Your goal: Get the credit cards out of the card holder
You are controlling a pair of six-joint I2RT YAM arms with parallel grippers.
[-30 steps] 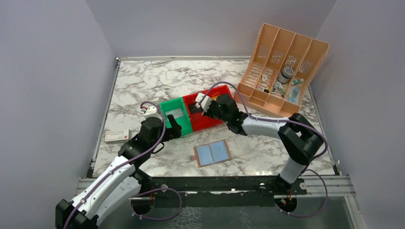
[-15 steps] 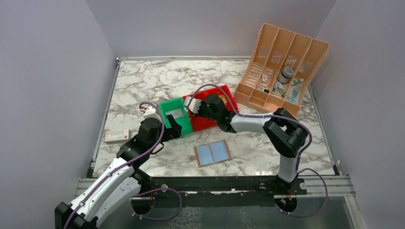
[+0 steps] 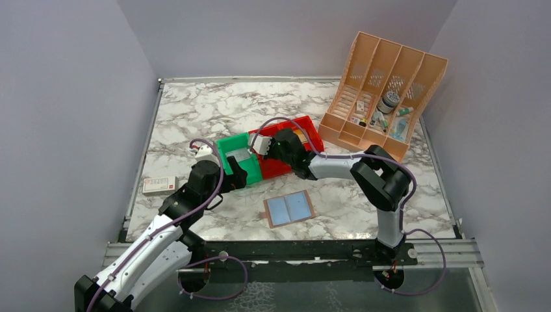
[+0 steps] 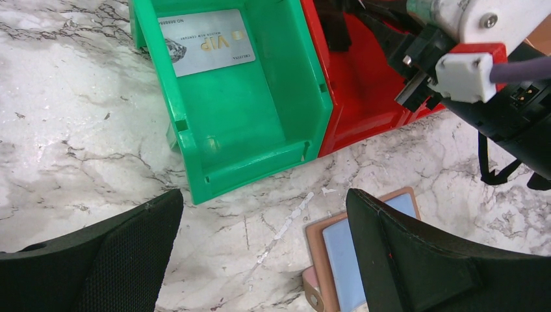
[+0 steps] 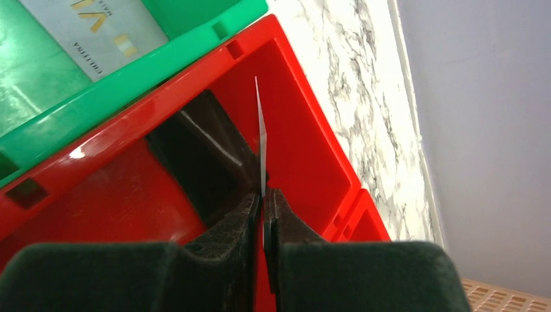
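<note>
The card holder lies open and flat on the marble, its pale blue panels up; its corner shows in the left wrist view. One grey credit card with gold "VIP" lettering lies in the green bin. My right gripper is shut on a second credit card, seen edge-on and upright over the inside of the red bin. In the top view this gripper hangs above the red bin's left end. My left gripper stands open and bare over the marble between green bin and card holder.
The red bin and green bin touch side by side mid-table. A peach slotted organizer with small items stands at the back right. A white and red box lies near the left edge.
My right gripper has moved left along the red bin toward the green bin, carrying the card. The left arm and the card holder have not moved.
</note>
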